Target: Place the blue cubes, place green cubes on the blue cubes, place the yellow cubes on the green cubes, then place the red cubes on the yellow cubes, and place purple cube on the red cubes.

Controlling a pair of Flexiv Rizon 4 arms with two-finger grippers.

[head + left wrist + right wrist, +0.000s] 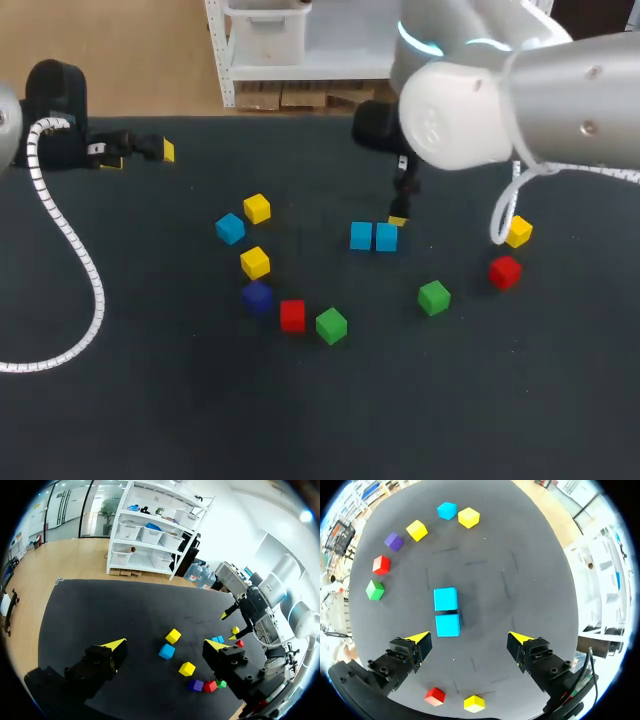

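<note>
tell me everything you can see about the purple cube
The purple cube is small and one solid dark violet colour, matte, with no markings visible; its material cannot be told. It sits flat on the dark table, unstacked, with a yellow cube on its far side and a red cube to its right. The right wrist view shows narrow gaps to both. Nothing rests on it or grips it.

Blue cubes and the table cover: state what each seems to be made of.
Blue cubes: probably painted wood or hard plastic, judging by the flat, uniform colour and the sharp edges and corners. Which of the two cannot be told. Table cover: likely a soft mat, felt or rubber-like. It is dark and matte, shows no glare, and has faint scuff lines in the right wrist view.
</note>
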